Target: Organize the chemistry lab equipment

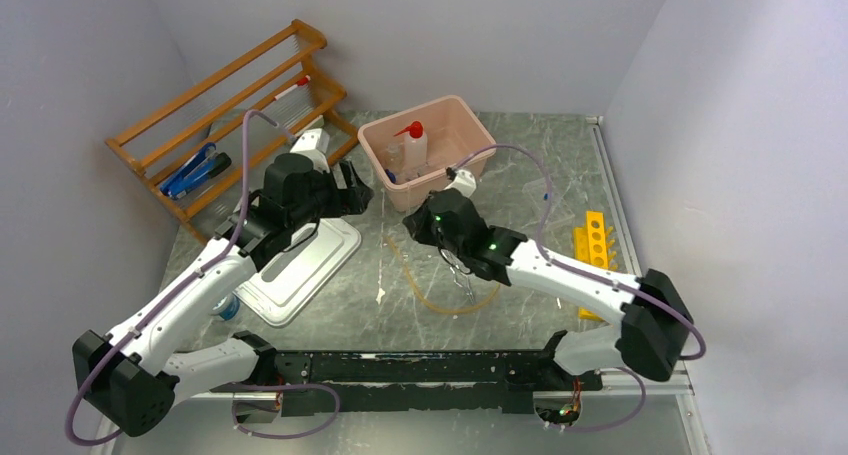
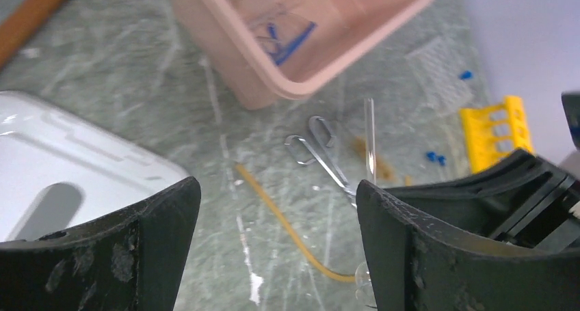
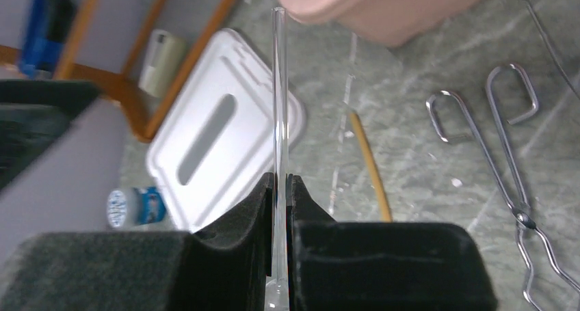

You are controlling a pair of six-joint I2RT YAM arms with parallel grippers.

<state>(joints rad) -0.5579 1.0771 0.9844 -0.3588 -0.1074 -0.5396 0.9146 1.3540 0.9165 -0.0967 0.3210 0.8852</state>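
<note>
My right gripper is shut on a thin clear glass tube that sticks out ahead of the fingers toward the pink tub. From above, the right gripper is just in front of the tub. The tub holds the red-capped squeeze bottle and the blue-framed goggles. Metal tongs and tan tubing lie on the table between the arms. The yellow rack lies at the right. My left gripper is open and empty above the table beside the white lid.
The orange wooden shelf stands at the back left with blue items on it. A small blue-labelled bottle lies left of the lid. Loose blue caps lie near the yellow rack.
</note>
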